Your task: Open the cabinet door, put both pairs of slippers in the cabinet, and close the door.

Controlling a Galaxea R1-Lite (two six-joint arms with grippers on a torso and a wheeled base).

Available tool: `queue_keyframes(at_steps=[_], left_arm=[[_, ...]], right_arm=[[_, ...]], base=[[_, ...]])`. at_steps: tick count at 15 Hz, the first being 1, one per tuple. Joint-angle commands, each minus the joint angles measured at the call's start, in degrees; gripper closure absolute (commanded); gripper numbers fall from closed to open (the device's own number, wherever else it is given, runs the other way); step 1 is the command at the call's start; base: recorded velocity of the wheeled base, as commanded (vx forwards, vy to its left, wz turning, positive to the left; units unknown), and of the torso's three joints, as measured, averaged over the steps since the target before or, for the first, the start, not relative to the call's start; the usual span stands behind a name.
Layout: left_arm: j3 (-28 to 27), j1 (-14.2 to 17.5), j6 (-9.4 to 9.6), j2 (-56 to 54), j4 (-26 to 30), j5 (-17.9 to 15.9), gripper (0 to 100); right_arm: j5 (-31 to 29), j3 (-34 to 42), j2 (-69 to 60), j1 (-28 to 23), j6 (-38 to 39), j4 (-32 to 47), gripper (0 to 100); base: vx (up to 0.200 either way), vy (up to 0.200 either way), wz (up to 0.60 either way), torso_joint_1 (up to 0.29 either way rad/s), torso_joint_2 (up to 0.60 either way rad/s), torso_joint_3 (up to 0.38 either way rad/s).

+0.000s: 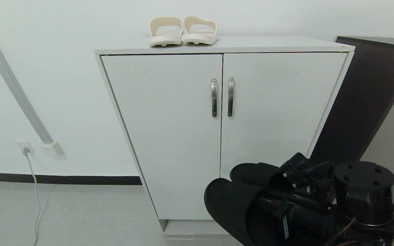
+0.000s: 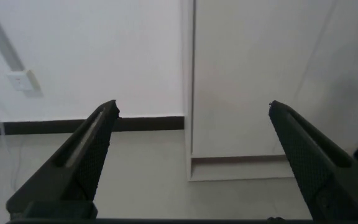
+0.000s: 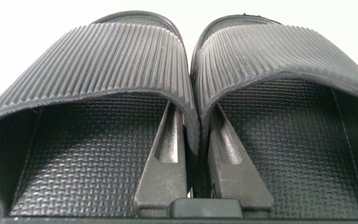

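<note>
Right wrist view: gripper (image 3: 193, 111) clamps 2 black slippers (image 3: 123, 68).

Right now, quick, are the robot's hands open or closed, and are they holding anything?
Left gripper: open, holding nothing.
Right gripper: closed on the black slippers, pinching their inner sides together.

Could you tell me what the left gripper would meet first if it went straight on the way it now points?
Probably the cabinet, low at its left front edge; nothing shows between it and the left gripper, though depth is unclear.
</note>
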Motion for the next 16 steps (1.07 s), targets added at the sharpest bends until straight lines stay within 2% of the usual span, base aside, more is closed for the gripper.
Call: queue_keyframes(at_steps=[1,2,3,5,6,13,15,16], left_arm=[[-4.66,-0.24,-1.34,0.7,-0.06,0.74,0],[-8.88,-1.12,-5.12,3.25,2.58,-0.67,0],[-10.55,-2.7,-6.09,6.24,5.04,-3.39,0],[-10.55,-5.78,-6.35,11.33,4.69,-9.81,0],[-10.81,-6.3,-6.53,13.44,3.81,-11.04,0],[-11.51,-6.66,-6.44,44.29,-23.08,-21.94,0],[-11.78,-9.29,-6.62,51.24,-29.68,-22.29,0],[-12.48,-11.58,-7.32,55.72,-34.33,-22.2,0]], right_arm=[[0.0,0.02,0.17,0.11,0.02,0.06,100],[0.0,-0.07,0.17,0.02,0.02,-0.02,100],[0.0,-0.07,0.26,0.2,0.02,0.06,100],[-0.09,0.11,0.17,0.46,-0.77,-0.02,100],[-0.09,0.28,0.17,0.55,-0.77,-0.02,100],[-0.09,0.19,0.17,0.9,-1.39,-0.02,100],[-0.09,0.19,0.17,0.9,-1.56,-0.02,100],[-0.17,0.19,0.09,0.9,-1.56,-0.02,100]], base=[[0.0,0.0,0.0,0.0,0.0,0.0],[0.0,0.0,0.0,0.0,0.0,0.0],[0.0,0.0,0.0,0.0,0.0,0.0],[0.0,0.0,0.0,0.0,0.0,0.0],[0.0,0.0,0.0,0.0,0.0,0.0],[0.0,0.0,0.0,0.0,0.0,0.0],[0.0,0.0,0.0,0.0,0.0,0.0],[0.0,0.0,0.0,0.0,0.0,0.0]])
